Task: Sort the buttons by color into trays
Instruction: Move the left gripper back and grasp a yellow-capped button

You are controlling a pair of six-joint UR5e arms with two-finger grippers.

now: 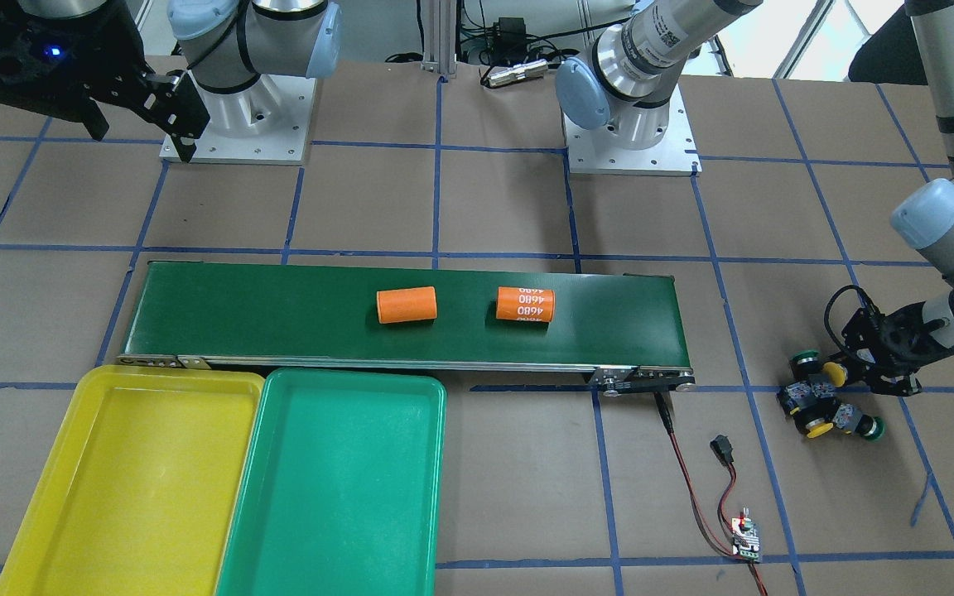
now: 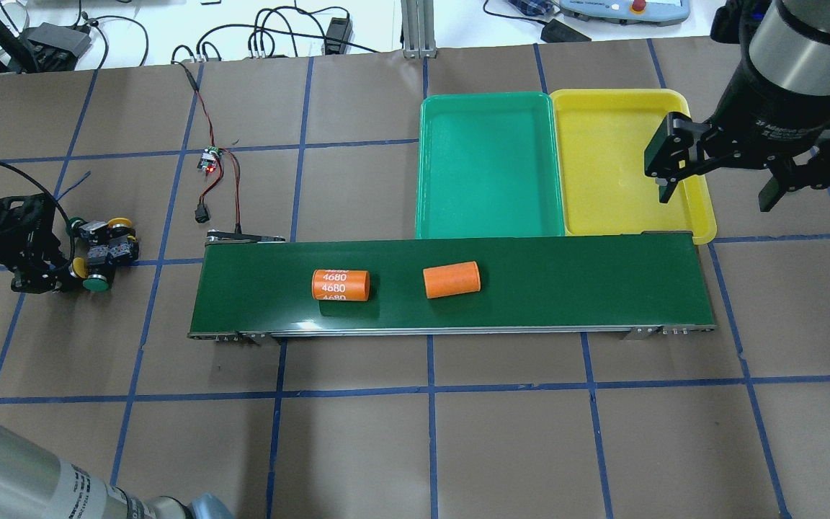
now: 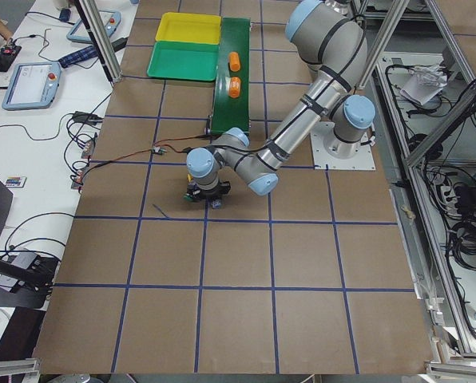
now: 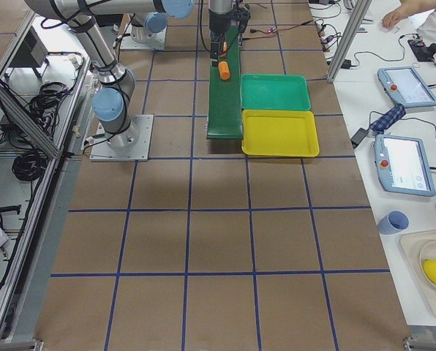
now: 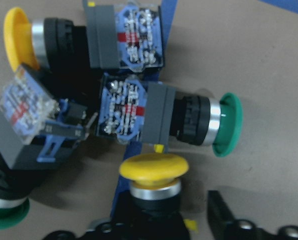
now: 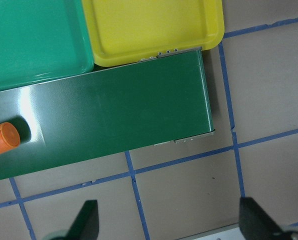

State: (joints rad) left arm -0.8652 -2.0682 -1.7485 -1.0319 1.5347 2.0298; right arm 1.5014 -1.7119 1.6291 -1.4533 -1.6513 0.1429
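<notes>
Four buttons lie in a cluster on the table at my left. In the left wrist view they are a yellow button [image 5: 154,167] at bottom centre, a green one [image 5: 228,125] to its right, a second yellow [image 5: 16,37] at top left and a second green [image 5: 6,212] at bottom left. My left gripper [image 2: 65,272] is low at the cluster and open, with its fingers either side of the centre yellow button's body. One fingertip [image 5: 221,210] stands apart from the button. My right gripper [image 2: 716,198] is open and empty, high over the belt's end, beside the yellow tray [image 2: 609,158]. The green tray [image 2: 487,166] is beside it. Both trays are empty.
A long dark green conveyor belt [image 2: 566,288] lies across the table between the cluster and the trays. It carries an orange cylinder marked 4680 [image 2: 341,285] and a plain orange cylinder [image 2: 451,279]. A small circuit board [image 2: 210,160] with red and black wires lies near the belt's left end.
</notes>
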